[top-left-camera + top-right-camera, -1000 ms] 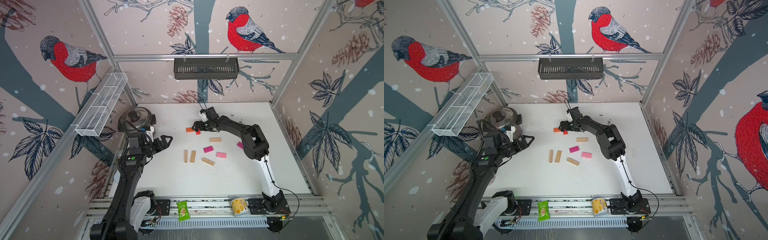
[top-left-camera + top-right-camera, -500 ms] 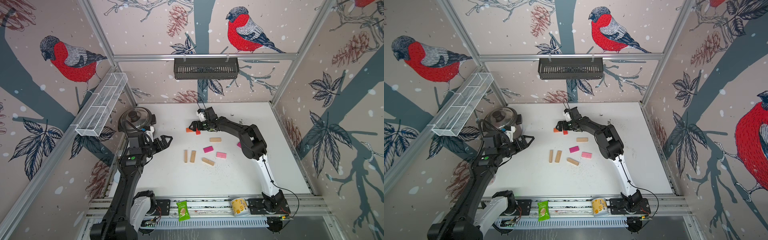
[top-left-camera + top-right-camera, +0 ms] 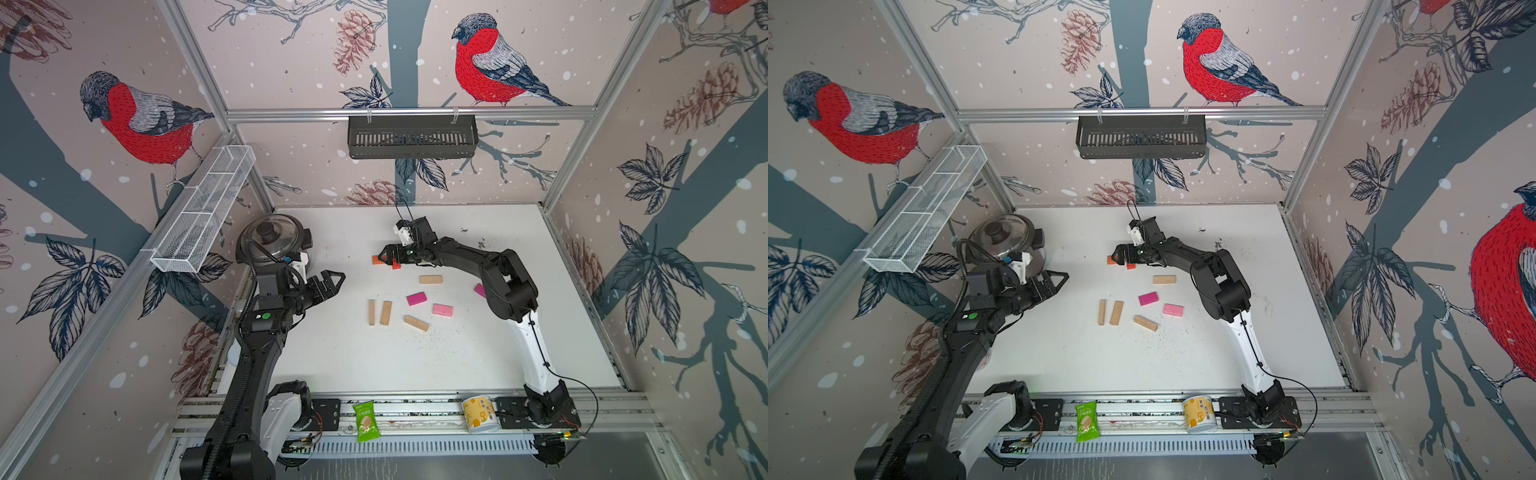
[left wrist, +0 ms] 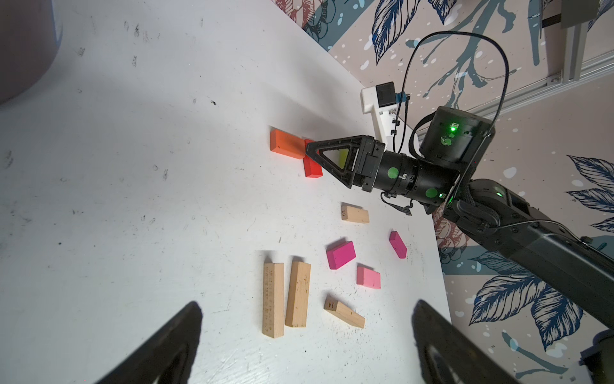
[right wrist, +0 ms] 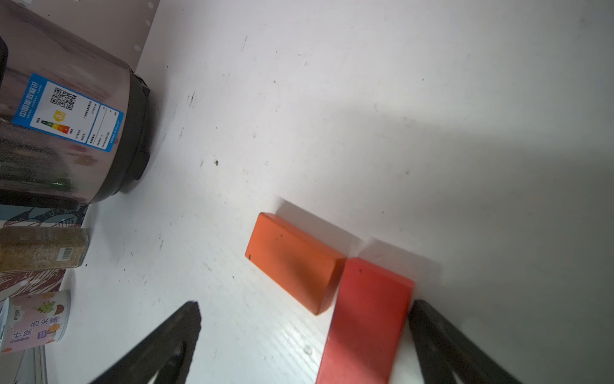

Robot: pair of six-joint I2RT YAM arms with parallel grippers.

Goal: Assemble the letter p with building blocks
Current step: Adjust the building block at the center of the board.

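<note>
Though scattered, ten building blocks [image 3: 416,298]

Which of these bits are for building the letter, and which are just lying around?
For the job: orange block, red block, tan blocks, magenta blocks, pink block.
Just lying about: cooking pot, green snack packet, can, white wire basket, black wall basket.
</note>
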